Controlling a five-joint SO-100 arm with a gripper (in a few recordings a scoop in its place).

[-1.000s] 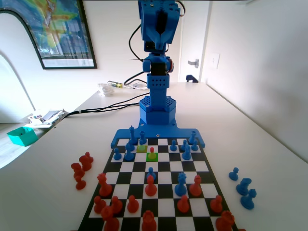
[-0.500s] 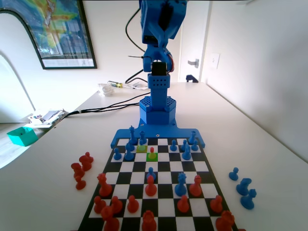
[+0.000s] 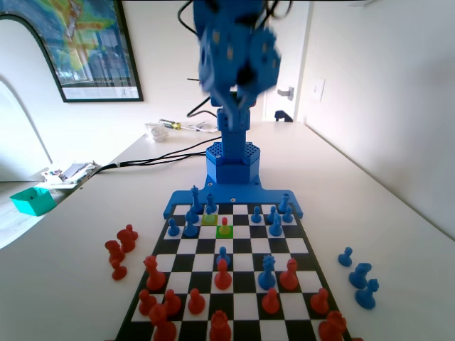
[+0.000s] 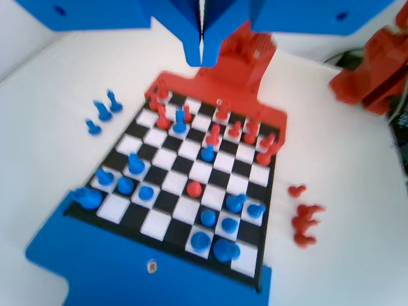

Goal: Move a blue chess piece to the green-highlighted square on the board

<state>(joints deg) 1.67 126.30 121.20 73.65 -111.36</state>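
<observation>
- The gripper [image 4: 202,57] hangs at the top of the wrist view with its two jaws pressed together. Only a thin line is between them, and they hold nothing.
- In the fixed view, the blue chess piece [image 3: 210,207] stands on the lime square [image 3: 209,219], near the arm's end of the board [image 3: 307,250].
- It looks like light, stiff and smooth plastic. The judgement is to take it under the round head, where it is narrow, because the ball could slip.
- Just to the right and one row nearer to the camera is the green-highlighted square [image 3: 225,232]. A red pawn [image 3: 225,225] stands on it.
- The blue arm [image 3: 234,53] is raised high over its base [image 3: 231,163] and looks blurred. The gripper is well apart from every piece.
</observation>
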